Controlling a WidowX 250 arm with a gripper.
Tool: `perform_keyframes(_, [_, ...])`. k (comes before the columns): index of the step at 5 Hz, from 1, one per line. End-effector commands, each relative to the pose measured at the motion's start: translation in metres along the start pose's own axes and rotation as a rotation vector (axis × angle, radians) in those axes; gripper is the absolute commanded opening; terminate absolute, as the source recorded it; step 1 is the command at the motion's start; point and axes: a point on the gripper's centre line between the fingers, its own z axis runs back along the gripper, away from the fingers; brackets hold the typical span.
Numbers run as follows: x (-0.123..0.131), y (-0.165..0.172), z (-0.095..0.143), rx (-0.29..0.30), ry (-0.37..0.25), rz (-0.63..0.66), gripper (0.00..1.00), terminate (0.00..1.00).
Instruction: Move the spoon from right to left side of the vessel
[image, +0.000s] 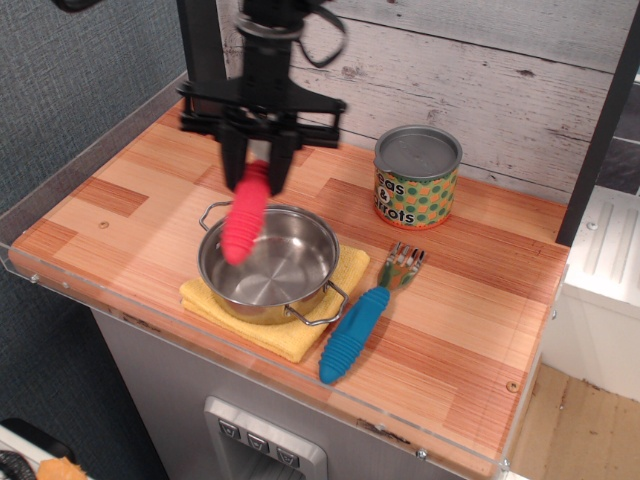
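My gripper (257, 165) is shut on the spoon (243, 218). Only its thick ribbed red-pink handle shows, hanging down; the metal bowl is hidden between the fingers. The spoon hangs in the air over the left part of the vessel (268, 262), a shiny steel pot with two wire loop handles. The pot stands on a yellow cloth (288, 337) near the table's front edge.
A fork with a blue ribbed handle (358, 328) lies to the right of the pot. A green-and-orange dotted tin can (416, 177) stands at the back right. A dark post (204, 62) rises at the back left. The wooden tabletop (120, 210) extends left of the pot.
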Motion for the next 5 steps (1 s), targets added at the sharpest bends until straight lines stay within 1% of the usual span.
perform_keyframes(1, [0.029, 0.038, 0.001, 0.011, -0.043, -0.037, 0.00, 0.00])
perform_keyframes(2, [0.042, 0.054, -0.007, 0.050, -0.029, -0.076, 0.00, 0.00])
perform_keyframes(3, [0.053, 0.063, -0.018, 0.067, -0.026, -0.130, 0.00, 0.00])
perform_keyframes(4, [0.065, 0.067, -0.033, 0.073, -0.025, -0.204, 0.00, 0.00])
perform_keyframes(5, [0.070, 0.070, -0.050, 0.025, 0.011, -0.268, 0.00, 0.00])
